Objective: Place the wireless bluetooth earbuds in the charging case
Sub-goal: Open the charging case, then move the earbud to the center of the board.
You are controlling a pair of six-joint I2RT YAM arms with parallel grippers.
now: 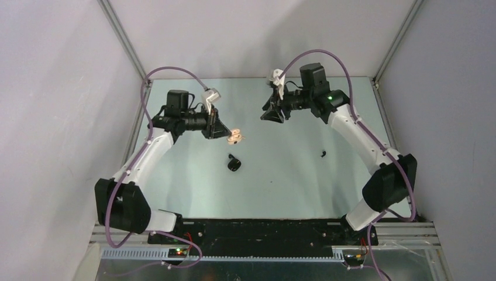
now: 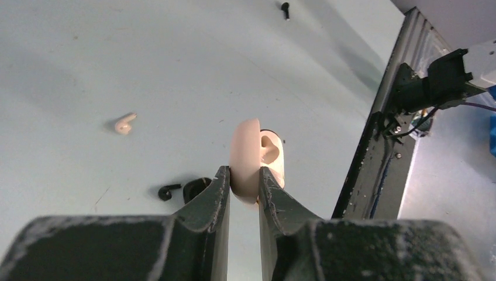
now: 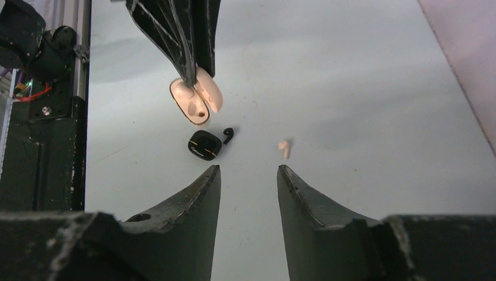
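Note:
My left gripper (image 2: 244,172) is shut on the lid of an open cream-white charging case (image 2: 257,155) and holds it above the table (image 1: 292,175). The case also shows in the top view (image 1: 234,137) and the right wrist view (image 3: 196,99). A cream-white earbud (image 3: 283,147) lies loose on the table; it also shows in the left wrist view (image 2: 124,123). A closed black case (image 3: 205,144) lies below the cream case, with a black earbud (image 3: 227,134) beside it. A second black earbud (image 1: 323,154) lies apart to the right. My right gripper (image 3: 248,170) is open and empty, facing the cases.
The black base rail (image 1: 263,228) runs along the table's near edge and shows in the left wrist view (image 2: 380,146). Grey enclosure walls and metal frame posts (image 1: 126,41) bound the table at the back and sides.

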